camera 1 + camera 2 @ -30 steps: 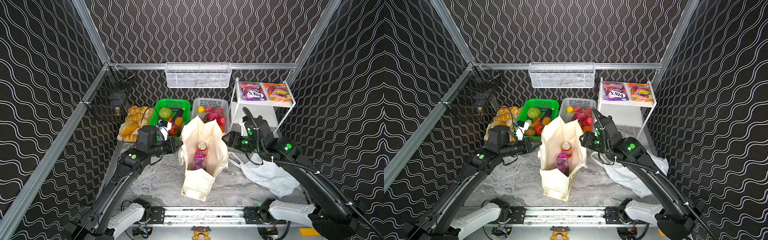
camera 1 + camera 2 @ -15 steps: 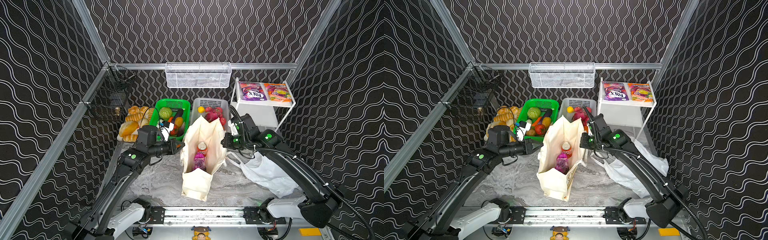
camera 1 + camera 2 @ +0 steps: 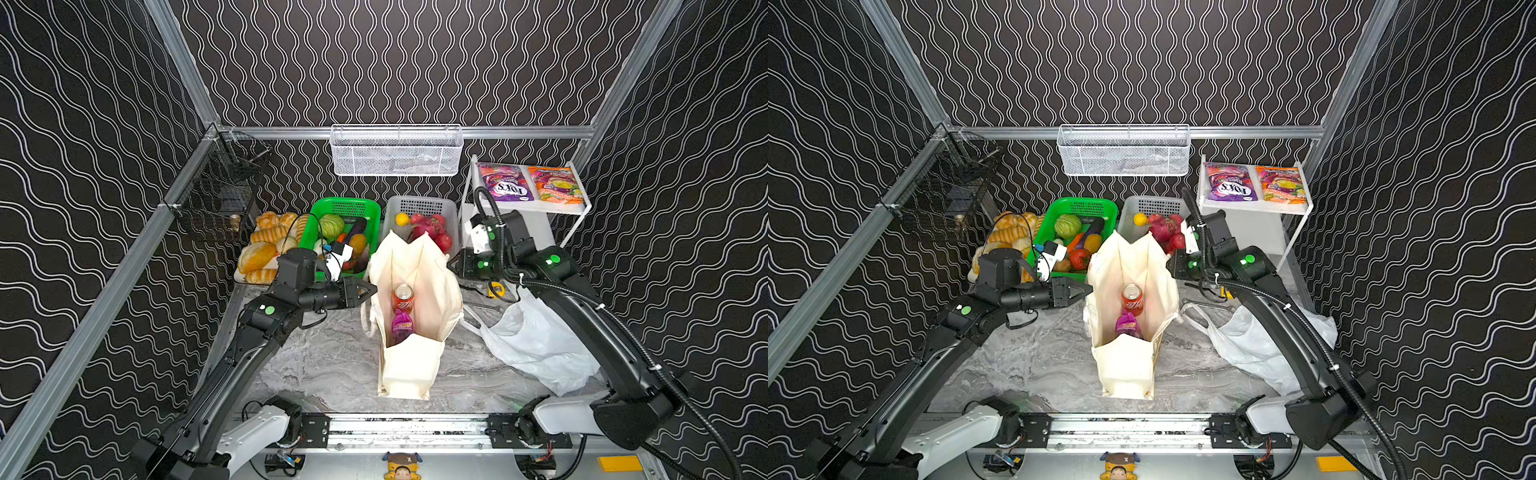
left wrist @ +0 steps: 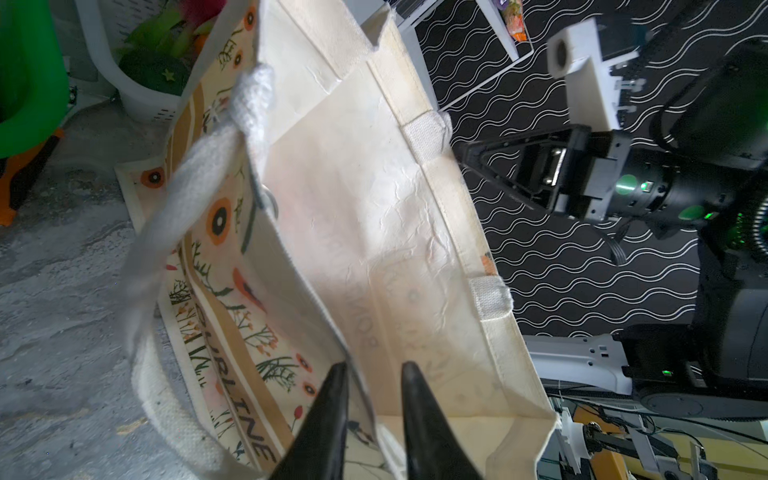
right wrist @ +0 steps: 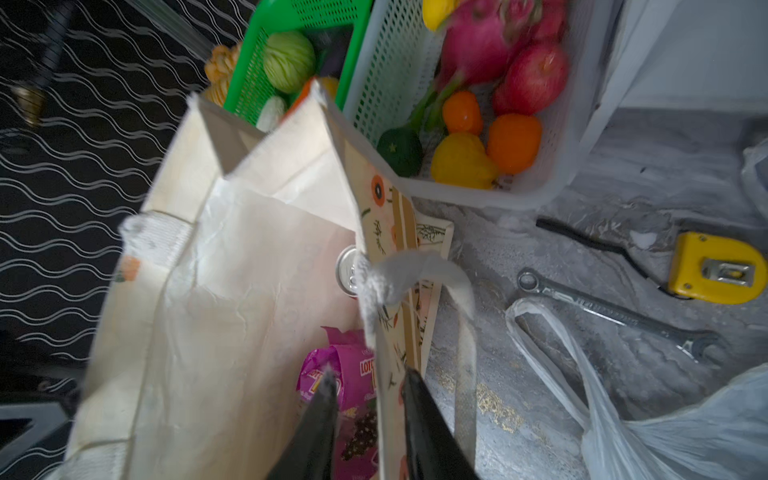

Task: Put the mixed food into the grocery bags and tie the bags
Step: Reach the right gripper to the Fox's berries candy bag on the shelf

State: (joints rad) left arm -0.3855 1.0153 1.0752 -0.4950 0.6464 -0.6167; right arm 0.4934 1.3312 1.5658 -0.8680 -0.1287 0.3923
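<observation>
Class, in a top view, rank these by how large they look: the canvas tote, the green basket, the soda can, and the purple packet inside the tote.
1. canvas tote
2. green basket
3. soda can and purple packet: about alike, and the packet is partly hidden, so left unranked.

1. The purple snack packet on the white shelf is showing "FOX'S" in large dark letters on a white patch, upside down in both top views.
2. The cream tote is carrying dark capitals "URLINE" along its printed side panel; the word's start is hidden.
3. The pink-purple packet inside the tote is showing "LOT", the rest being cut off.
4. The red can is bearing white lettering too small to read.
</observation>
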